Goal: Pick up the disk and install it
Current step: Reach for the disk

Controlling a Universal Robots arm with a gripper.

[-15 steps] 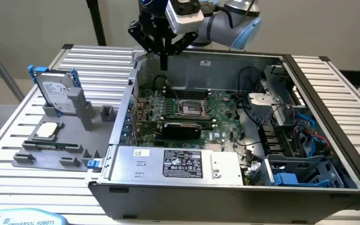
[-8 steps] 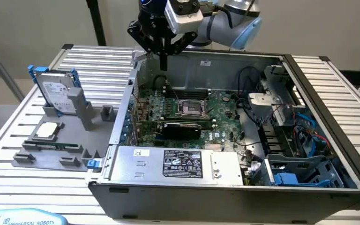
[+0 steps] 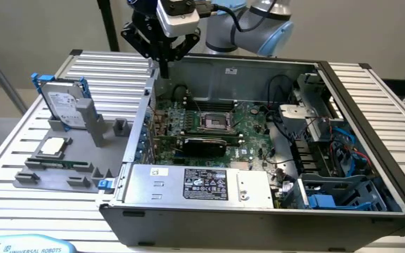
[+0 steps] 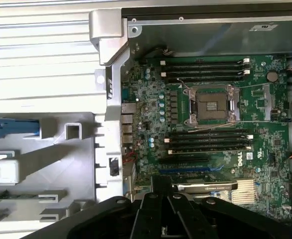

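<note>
Exterior camera's parked off the arm (image 3: 262, 29), high on the near side, tilting down across the whole open computer case (image 3: 259, 224) and slatted table (image 3: 385, 110). Wrist camera rides just above the gripper (image 3: 164, 68), close in, staring straight down. Both catch the motherboard (image 4: 156, 99), its CPU socket (image 4: 211, 103), the case wall (image 3: 141, 132) on the exterior view's left, and a strip of gray fixture (image 4: 51, 164) beyond it.
</note>
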